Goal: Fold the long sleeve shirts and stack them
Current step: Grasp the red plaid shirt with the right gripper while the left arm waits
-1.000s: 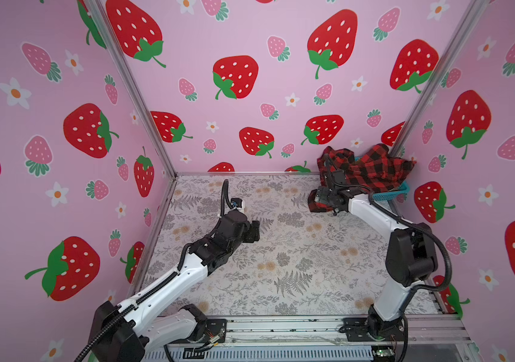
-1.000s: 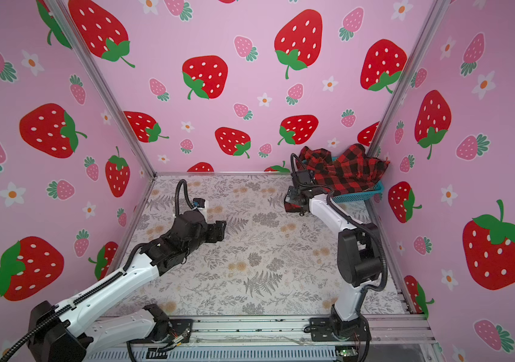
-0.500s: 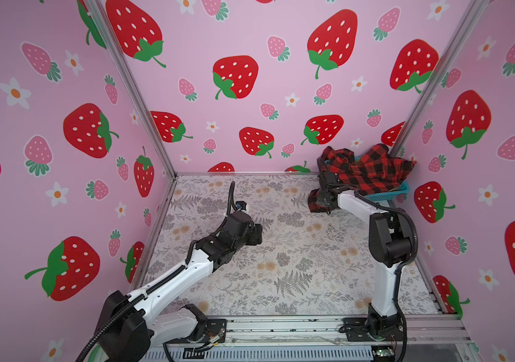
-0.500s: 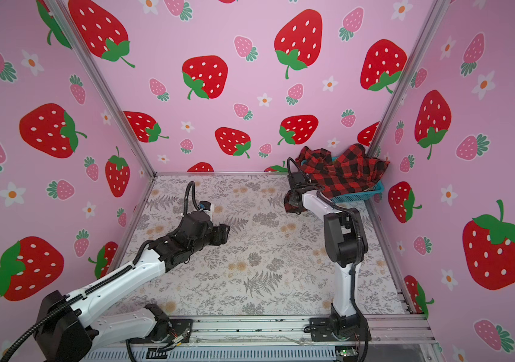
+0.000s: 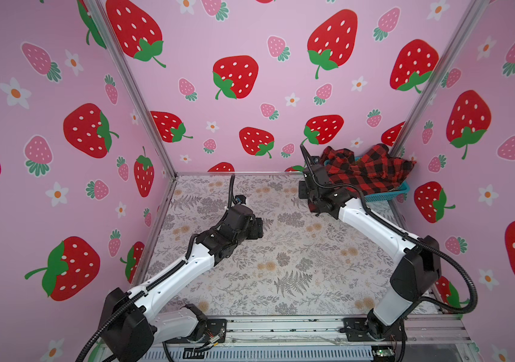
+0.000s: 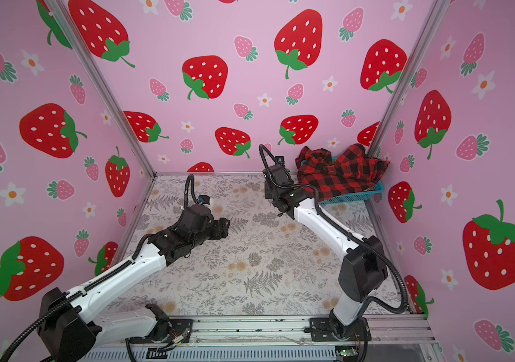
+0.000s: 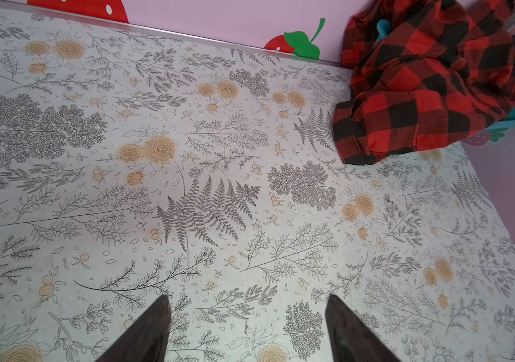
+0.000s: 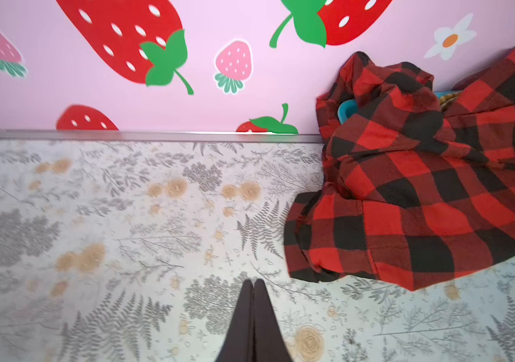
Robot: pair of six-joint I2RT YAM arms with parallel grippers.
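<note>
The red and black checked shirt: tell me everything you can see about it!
The shirt looks like soft woven cloth in big red and black squares. It is crumpled, not folded, and heaped over a teal basket in the far right corner by the pink wall. One part, with a stitched hem, spills over the basket's rim onto the flowery table. The shut right gripper is close beside that part but apart from it, so nothing grips the shirt.

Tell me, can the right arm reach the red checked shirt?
Probably yes: the right gripper sits close beside the red-and-black check shirt, only bare table between them, but its jaws are shut and empty.
</note>
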